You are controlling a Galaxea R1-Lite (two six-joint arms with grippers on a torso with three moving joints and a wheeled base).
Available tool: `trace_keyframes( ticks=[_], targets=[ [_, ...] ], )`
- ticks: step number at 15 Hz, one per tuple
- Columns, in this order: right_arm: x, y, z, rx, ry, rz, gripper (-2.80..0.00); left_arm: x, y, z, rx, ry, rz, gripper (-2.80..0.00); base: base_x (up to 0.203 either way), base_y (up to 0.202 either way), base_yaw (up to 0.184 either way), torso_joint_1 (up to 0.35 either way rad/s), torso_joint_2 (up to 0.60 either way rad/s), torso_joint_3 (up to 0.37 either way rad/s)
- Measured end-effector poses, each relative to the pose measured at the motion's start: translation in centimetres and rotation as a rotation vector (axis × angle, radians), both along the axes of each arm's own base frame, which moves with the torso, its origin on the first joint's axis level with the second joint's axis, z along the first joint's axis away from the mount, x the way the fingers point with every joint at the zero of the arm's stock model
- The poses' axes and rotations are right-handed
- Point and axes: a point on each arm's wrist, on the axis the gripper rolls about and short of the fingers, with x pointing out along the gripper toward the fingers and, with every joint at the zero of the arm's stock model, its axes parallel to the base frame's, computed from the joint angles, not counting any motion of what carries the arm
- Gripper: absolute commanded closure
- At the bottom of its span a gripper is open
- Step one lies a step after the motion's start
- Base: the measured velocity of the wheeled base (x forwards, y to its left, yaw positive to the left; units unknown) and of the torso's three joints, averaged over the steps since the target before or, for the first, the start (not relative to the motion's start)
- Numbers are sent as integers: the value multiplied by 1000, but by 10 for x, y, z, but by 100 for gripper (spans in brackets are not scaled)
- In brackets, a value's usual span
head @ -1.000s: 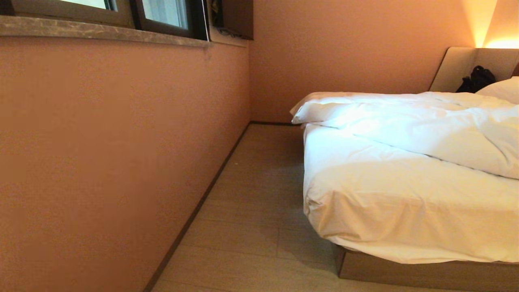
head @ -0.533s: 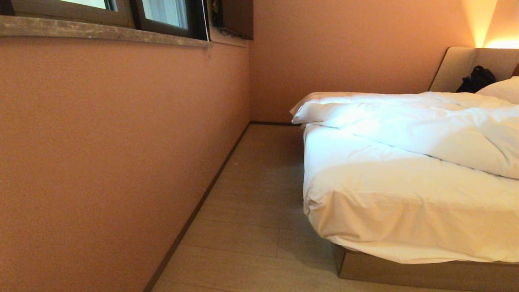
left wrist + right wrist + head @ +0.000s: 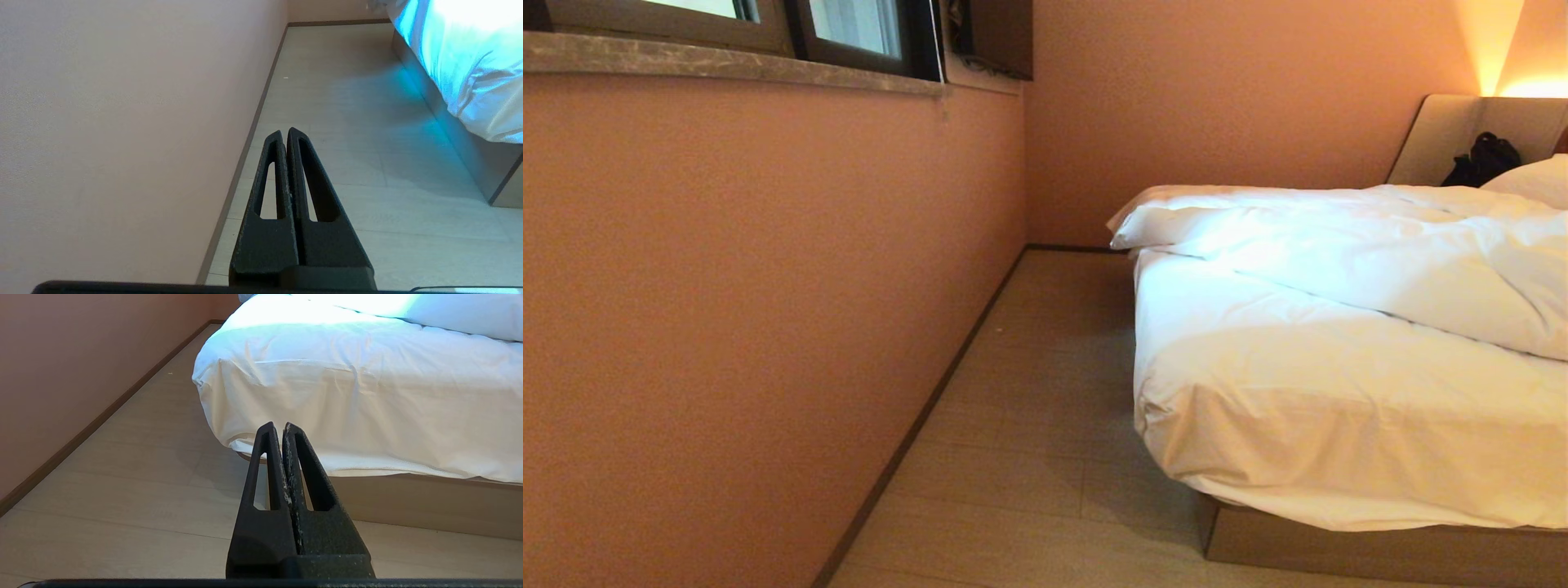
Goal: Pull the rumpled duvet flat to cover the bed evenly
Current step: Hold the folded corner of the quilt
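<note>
In the head view a wall point(image 3: 727, 310) fills the left of the frame, with a window point(image 3: 849, 28) over a sill at upper left. Pale floor point(image 3: 1029, 425) runs up the centre. The bed point(image 3: 1339, 425) takes the right half, its sheet bare at the near corner. The duvet point(image 3: 1356, 245) lies bunched across the right middle, a folded edge overhanging the bed's left side. A pillow point(image 3: 1531, 180) and a dark item point(image 3: 1482, 161) sit at far right by the headboard point(image 3: 1445, 135). Neither arm shows there. The left gripper point(image 3: 284, 131) hangs over floor beside the wall, jaws pressed together, holding nothing. The right gripper point(image 3: 277, 425) points at the bed's near corner, jaws likewise closed and empty
</note>
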Motion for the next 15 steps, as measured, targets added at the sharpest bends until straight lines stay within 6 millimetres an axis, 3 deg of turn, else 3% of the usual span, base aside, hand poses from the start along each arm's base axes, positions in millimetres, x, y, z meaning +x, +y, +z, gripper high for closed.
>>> trace_keyframes(
  ticks=[8, 15],
  targets=[
    [0, 0, 0, -1, 0, 0, 0, 0, 0, 0, 22, -2, -9, 0, 12, 0, 0, 0, 0, 1],
    [0, 0, 0, -3, 0, -1, 0, 0, 0, 0, 19, -2, -9, 0, 195, 0, 0, 4, 2, 3]
  ],
)
